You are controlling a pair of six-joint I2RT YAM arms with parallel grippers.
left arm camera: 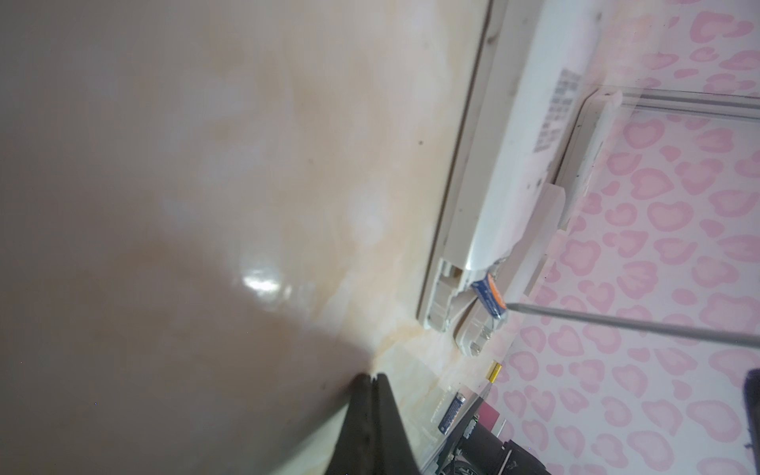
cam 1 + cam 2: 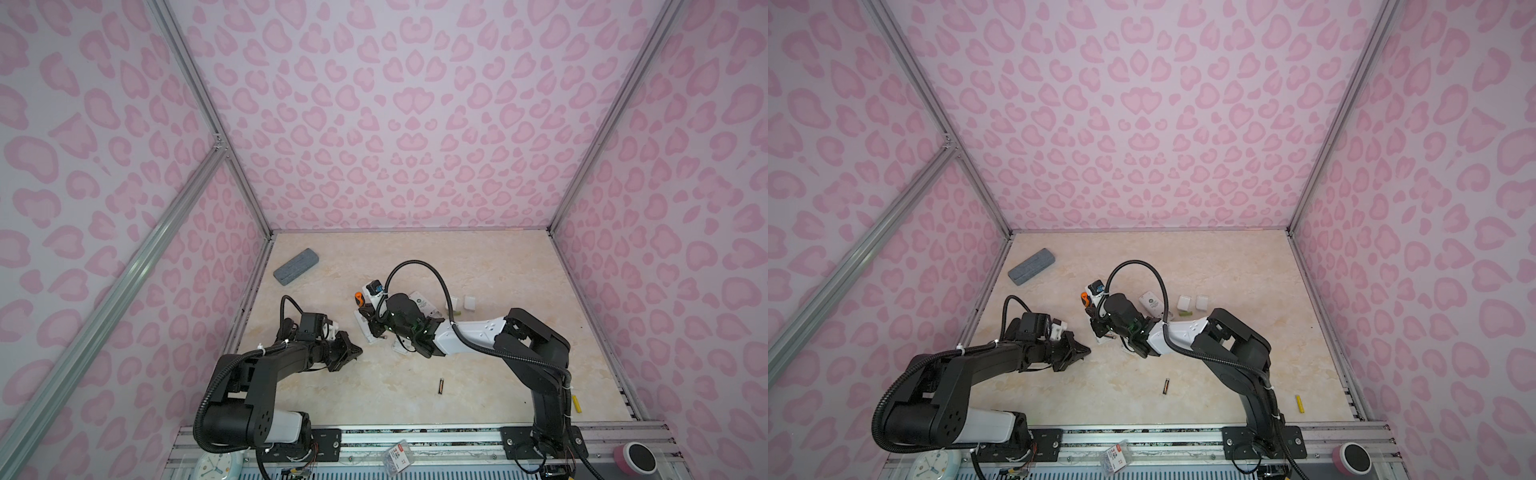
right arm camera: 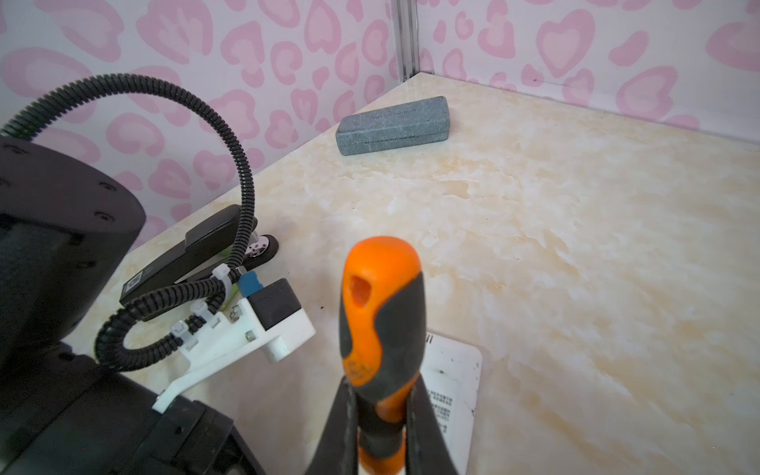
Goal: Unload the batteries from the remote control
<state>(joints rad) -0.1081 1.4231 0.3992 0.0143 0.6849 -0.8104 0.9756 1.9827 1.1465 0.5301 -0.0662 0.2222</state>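
**Clerk:** Entry one, the work in hand?

**Checker:** White remote, back up on the bench, between the arms. The bay is open at its end. One banded battery, blue with orange, sits in that bay and is not yet out. The tip of the screwdriver touches it.

**Clerk:** Pincers?

**Checker:** Right pincer: clamped on the screwdriver's handle. Left pincer: clenched on nothing, just beside the remote.

**Clerk:** Stock unloaded?

**Checker:** Three lie loose on the bench.
- Dark battery: in the open, nearer the arm bases.
- Yellow battery: beside the right arm's base.
- Green battery: just beside two white cover plates, near a second remote.

**Clerk:** Balance outstanding?

**Checker:** Well along, by my reckoning. The banded battery at least is left to lever out. I cannot tell whether a neighbour shares its bay, or whether the second remote is empty.

**Clerk:** Orientation?

**Checker:**
- Banded battery: appears tilted, one end raised out of the bay toward the tool. It is foreshortened, so the axis is uncertain.
- Dark battery: long axis runs from the arm bases toward the back wall, gold end toward the bases.
- Yellow battery: much the same, slightly slanted.
- Green battery: crosswise to those.
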